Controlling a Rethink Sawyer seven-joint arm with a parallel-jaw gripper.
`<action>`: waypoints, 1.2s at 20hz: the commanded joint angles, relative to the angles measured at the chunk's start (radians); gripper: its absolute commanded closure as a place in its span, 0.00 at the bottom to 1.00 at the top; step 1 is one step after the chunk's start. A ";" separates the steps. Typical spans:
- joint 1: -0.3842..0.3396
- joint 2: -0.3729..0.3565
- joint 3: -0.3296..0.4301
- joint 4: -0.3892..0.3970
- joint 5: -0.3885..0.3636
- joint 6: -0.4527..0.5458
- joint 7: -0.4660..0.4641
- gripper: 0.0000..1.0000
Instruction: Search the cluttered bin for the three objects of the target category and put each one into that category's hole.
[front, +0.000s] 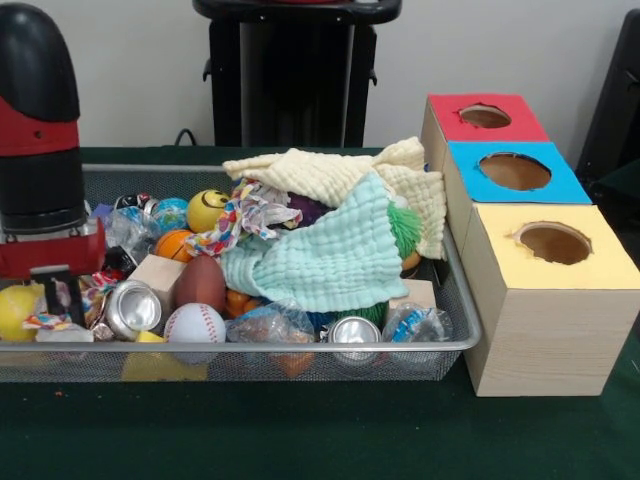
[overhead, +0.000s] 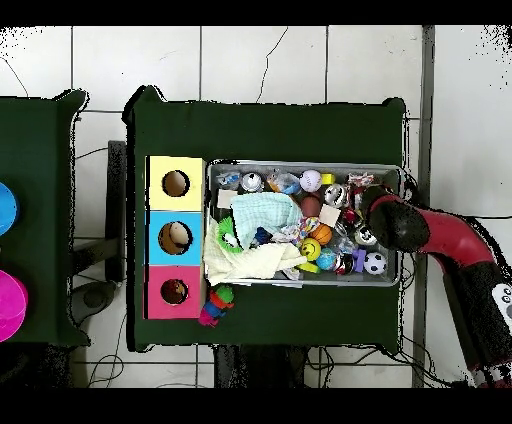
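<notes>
My red and black arm (overhead: 450, 245) reaching in from the right overhead, wrist tilted off straight down, gripper (front: 50, 285) low at the front view's left, fingers hidden

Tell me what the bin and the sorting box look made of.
The bin looks like silver wire mesh with a smooth rounded metal rim. The box looks like pale wood, judging by its grain lines, with matte coloured paper round each hole.

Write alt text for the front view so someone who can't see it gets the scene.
A red and black robot arm reaches down into the left end of a wire mesh bin heaped with balls, cans and two muslin cloths. A wooden box with red, blue and yellow holes stands to the right.
</notes>
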 joint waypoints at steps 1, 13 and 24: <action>0.055 0.043 -0.204 0.044 0.027 0.084 0.223 1.00; 0.168 -0.093 -0.252 0.236 0.208 -0.023 0.335 1.00; 0.233 -0.121 -0.269 0.342 0.388 -0.088 0.363 1.00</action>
